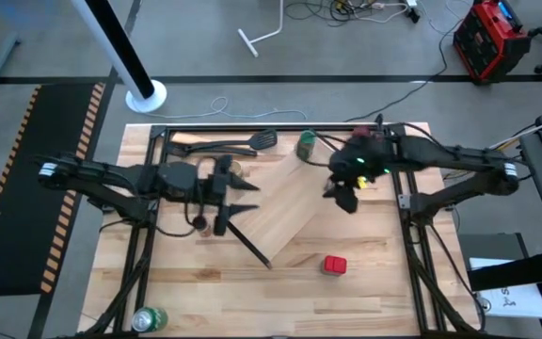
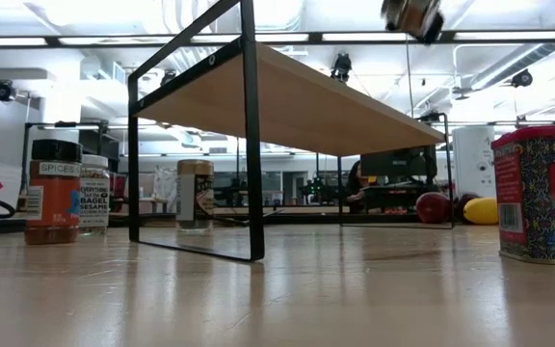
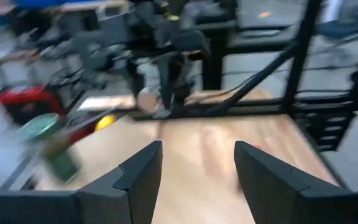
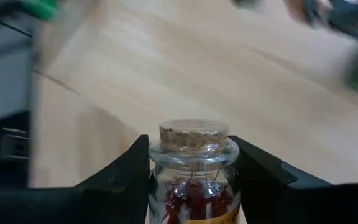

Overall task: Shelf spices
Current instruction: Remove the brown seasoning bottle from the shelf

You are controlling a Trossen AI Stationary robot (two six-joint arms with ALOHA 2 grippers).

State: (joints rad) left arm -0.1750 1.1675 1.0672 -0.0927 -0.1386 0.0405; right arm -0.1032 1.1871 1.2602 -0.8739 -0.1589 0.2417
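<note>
The shelf [image 1: 301, 222] is a pale board on black legs and stands aslant mid-table; its top [image 2: 297, 96] shows from below in the low view. My right gripper [image 1: 346, 196] is shut on a small clear cork-stoppered jar [image 4: 193, 168] of red threads, high over the shelf [image 2: 414, 17]. My left gripper [image 1: 245, 198] hangs open at the shelf's left end, nothing between its fingers [image 3: 197, 174]. On the shelf stands a green jar; on the table stand a red tin [image 1: 334, 266], a black-capped jar [image 2: 53, 193], a white-capped jar [image 2: 94, 193] and a tan cylinder [image 2: 195, 193]. My right gripper pinches the small jar between its two fingers, one on each side of the glass shoulder [image 4: 158, 167] just below the cork. The jar lies along the fingers with the cork end [image 4: 193, 137] sticking out past them. It is lifted clear above the shelf.
A black tube frame [image 1: 153, 179] borders the table. Black spatulas [image 1: 243, 144] lie at the far side. A yellow lemon [image 2: 480, 210] and a dark red fruit [image 2: 434, 206] sit near the right arm. A green can [image 1: 149, 318] lies at the near left corner.
</note>
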